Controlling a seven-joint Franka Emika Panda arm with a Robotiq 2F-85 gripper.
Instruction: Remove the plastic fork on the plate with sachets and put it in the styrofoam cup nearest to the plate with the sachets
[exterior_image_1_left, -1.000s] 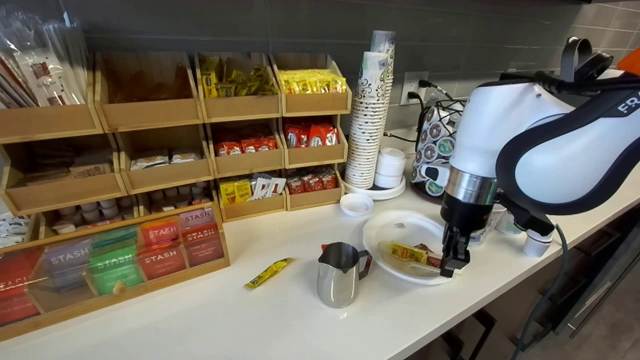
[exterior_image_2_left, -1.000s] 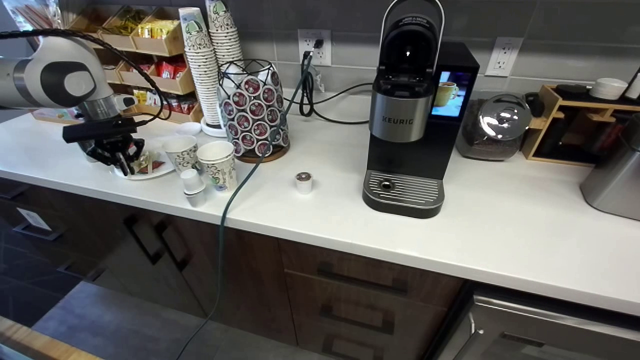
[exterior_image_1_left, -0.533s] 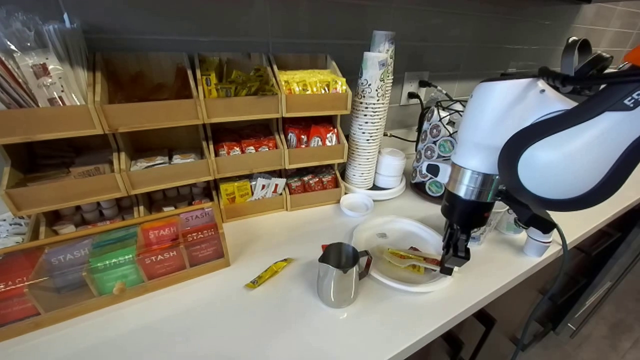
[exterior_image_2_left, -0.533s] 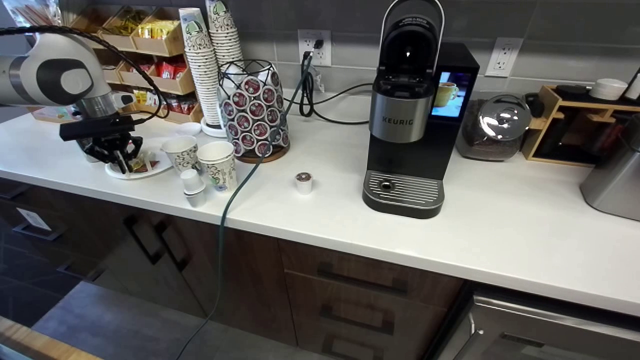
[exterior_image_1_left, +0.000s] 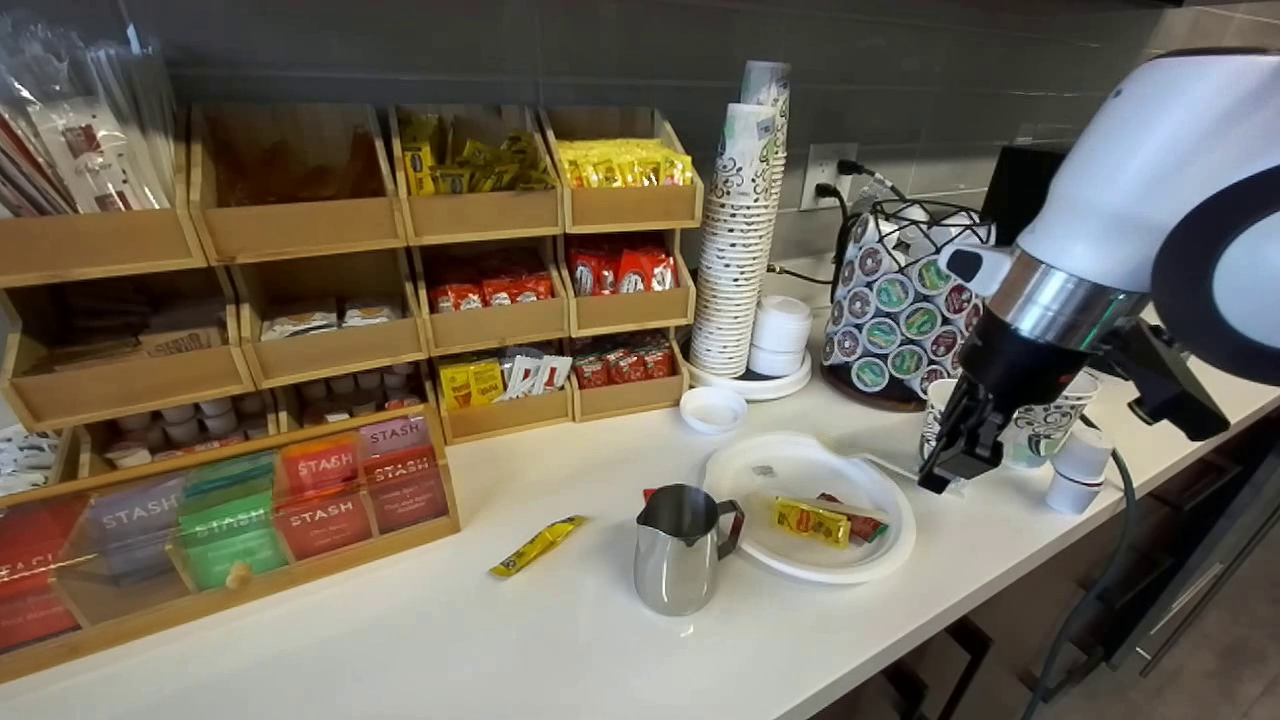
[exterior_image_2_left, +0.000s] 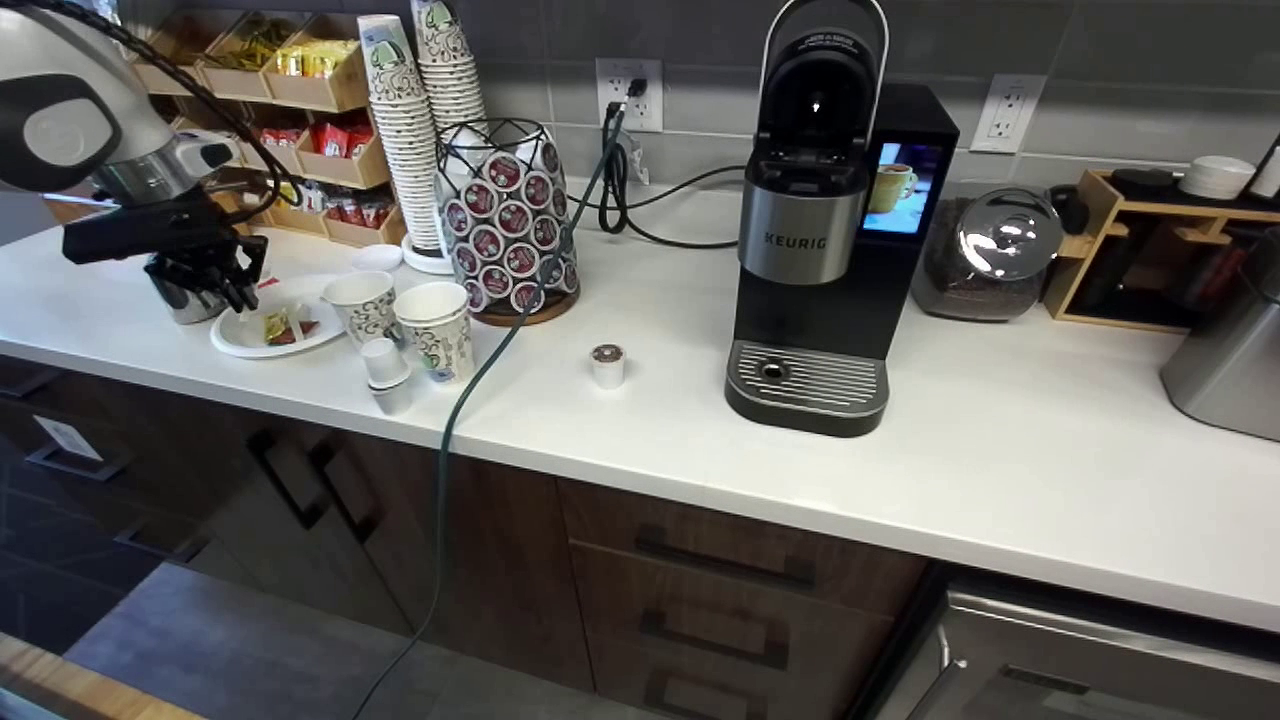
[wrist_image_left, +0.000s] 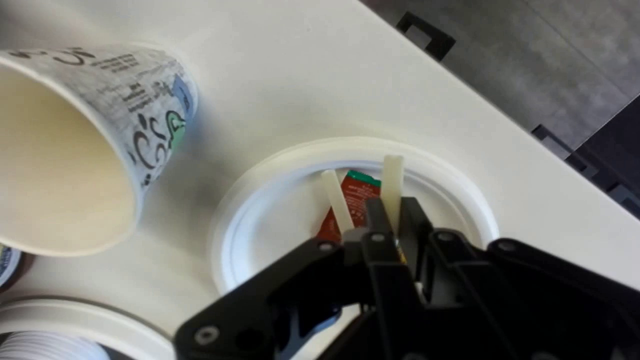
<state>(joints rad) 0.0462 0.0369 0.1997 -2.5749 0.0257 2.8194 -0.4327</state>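
The white plate (exterior_image_1_left: 735, 480) lies on the counter with a yellow sachet (exterior_image_1_left: 808, 522) and a red-brown sachet (exterior_image_1_left: 868, 528) on it. A second pale strip (wrist_image_left: 336, 197) lies across the red-brown sachet. My gripper (exterior_image_1_left: 938, 480) is shut on the pale plastic fork (exterior_image_1_left: 885, 466); in the wrist view the fork (wrist_image_left: 393, 180) stands between the fingertips. The fork is raised above the plate, tilted, toward its far right edge in an exterior view. The nearest cup (exterior_image_2_left: 368, 318) stands beside the plate, partly behind the gripper in an exterior view (exterior_image_1_left: 932, 412). A patterned cup (wrist_image_left: 125, 100) shows at left in the wrist view.
Another patterned cup (exterior_image_2_left: 442, 345) and stacked small white tubs (exterior_image_2_left: 386, 375) stand beside the nearest cup. A steel pitcher (exterior_image_1_left: 672, 565) touches or nearly touches the plate. A pod carousel (exterior_image_1_left: 905, 325), tall cup stacks (exterior_image_1_left: 738, 260) and wooden racks (exterior_image_1_left: 480, 330) stand behind.
The plate slid a little left and forward in an exterior view, then stopped. The fork came off the sachets in my gripper, which has risen, tilted and moved away.
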